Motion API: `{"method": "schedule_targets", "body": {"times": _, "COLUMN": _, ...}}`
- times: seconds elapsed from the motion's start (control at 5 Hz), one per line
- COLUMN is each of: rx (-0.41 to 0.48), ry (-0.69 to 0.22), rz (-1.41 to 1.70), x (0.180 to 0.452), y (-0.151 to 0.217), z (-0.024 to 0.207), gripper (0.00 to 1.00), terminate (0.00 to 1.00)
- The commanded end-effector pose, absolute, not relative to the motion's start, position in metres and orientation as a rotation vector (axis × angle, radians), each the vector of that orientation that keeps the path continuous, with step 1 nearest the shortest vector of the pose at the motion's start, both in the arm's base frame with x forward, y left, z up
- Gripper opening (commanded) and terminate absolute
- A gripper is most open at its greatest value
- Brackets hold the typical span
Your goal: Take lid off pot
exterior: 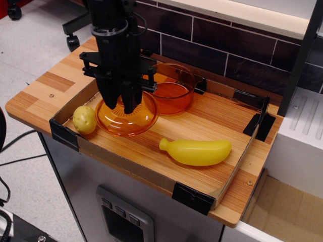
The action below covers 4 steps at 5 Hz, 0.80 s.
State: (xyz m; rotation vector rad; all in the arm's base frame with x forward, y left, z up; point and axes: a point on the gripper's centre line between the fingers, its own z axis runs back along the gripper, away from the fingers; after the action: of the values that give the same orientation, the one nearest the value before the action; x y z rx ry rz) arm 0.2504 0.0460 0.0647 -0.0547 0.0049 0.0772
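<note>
Beside the open pot [171, 95], end effector [124, 105] over lid [126, 119].

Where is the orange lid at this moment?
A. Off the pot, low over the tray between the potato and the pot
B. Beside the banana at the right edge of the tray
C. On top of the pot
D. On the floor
A: the lid is under the gripper, beside the potato, and the pot behind it is uncovered.

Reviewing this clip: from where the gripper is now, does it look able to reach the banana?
Probably yes. The banana lies uncovered on the tray floor, nothing over it. But the gripper appears to be gripping the lid, so it must release first.
</note>
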Motion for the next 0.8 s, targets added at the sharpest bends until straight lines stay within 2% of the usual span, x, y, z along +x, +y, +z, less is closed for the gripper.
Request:
{"method": "schedule_targets", "body": {"times": 0.0, "rx": -0.018, "ry": -0.037, "rz": 0.074, "x": 0.256, "y": 0.052, "z": 0.067, "gripper": 0.0, "terminate": 0.0}}
{"method": "schedule_targets", "body": {"times": 0.6, "rx": 0.014, "ry": -0.028, "rz": 0.069, "x": 0.259, "y": 0.051, "z": 0.047, "gripper": 0.0, "terminate": 0.0}}
